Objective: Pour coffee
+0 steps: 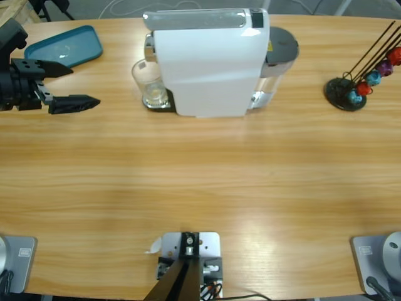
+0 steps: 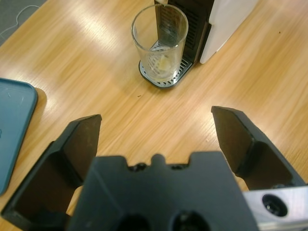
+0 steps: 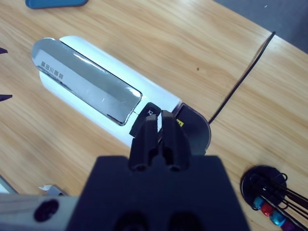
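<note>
Nearby, left pincer [image 1: 70,84] spread, bare table between it and glass [image 1: 149,83]; right pincer [image 3: 159,130] pressed together.

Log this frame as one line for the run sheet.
left gripper: open, facing glass | right gripper: shut above coffee machine | glass: on drip tray, empty | phase: pre-grasp

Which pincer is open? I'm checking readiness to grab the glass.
The left pincer: its jaws are spread wide, facing the glass. The right pincer, above the coffee machine, is shut.
</note>
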